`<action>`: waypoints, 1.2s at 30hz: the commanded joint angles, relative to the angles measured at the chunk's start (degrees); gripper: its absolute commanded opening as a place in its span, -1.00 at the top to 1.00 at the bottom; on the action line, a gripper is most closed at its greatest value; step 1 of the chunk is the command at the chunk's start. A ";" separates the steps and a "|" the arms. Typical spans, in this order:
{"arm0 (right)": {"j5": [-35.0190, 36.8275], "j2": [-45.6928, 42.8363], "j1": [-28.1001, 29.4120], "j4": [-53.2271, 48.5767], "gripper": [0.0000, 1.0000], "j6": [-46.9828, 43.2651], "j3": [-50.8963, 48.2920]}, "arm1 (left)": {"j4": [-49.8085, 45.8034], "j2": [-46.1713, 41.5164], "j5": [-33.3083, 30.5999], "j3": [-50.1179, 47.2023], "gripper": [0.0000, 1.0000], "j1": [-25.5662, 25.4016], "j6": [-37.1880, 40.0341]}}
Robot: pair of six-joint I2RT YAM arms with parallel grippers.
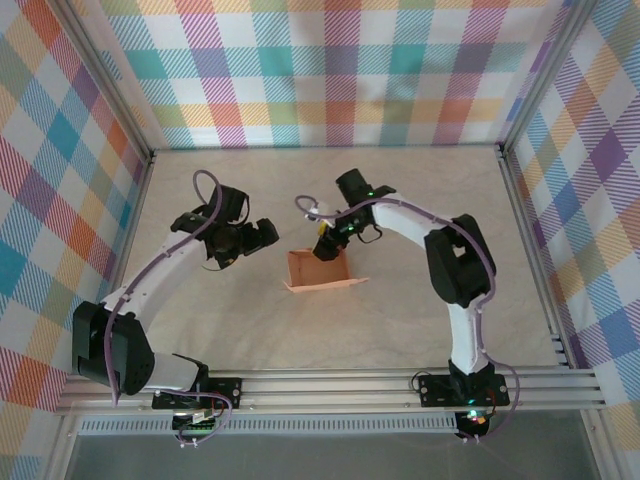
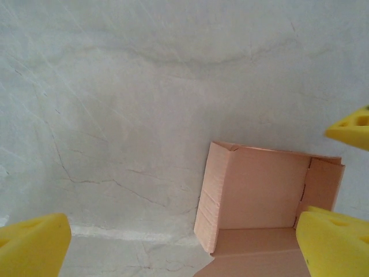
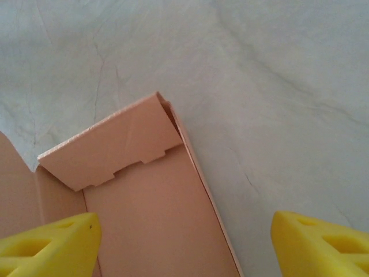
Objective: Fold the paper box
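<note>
Counting gives one paper box [image 1: 316, 270], two arms and one marbled tabletop [image 1: 420, 330]. The salmon-orange box sits mid-tabletop between the arms, partly raised, its walls up and one flap upright at the near side. The left arm [image 1: 150, 275] holds its left jaws spread wide and empty just left of the box, with two yellow pads [image 2: 31, 248] at the bottom corners of its wrist view. The right arm [image 1: 460, 260] has its right jaws spread over the box's far right corner, hiding that corner from above. Whether its pads [image 3: 46, 245] touch the card I cannot tell. Both wrist views cut off the box's lower part. One notched flap [image 3: 115, 147] leans inward.
</note>
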 commanded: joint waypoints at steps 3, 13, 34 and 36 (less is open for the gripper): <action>3.59 6.35 2.38 -6.66 -0.50 -6.76 7.54 | 1.07 -1.31 -1.18 -0.96 -1.00 0.33 1.01; 23.03 9.93 0.76 2.35 -0.29 15.06 12.82 | 1.68 0.42 1.77 -1.43 -1.00 0.40 1.38; 39.61 -6.52 -11.90 1.22 -0.32 57.00 -8.44 | 0.68 -0.91 -6.24 -0.73 -1.00 1.38 -3.28; 37.29 -9.00 -12.91 2.56 -0.32 57.89 -11.71 | 0.93 0.39 -4.75 -0.70 -1.00 1.38 -3.45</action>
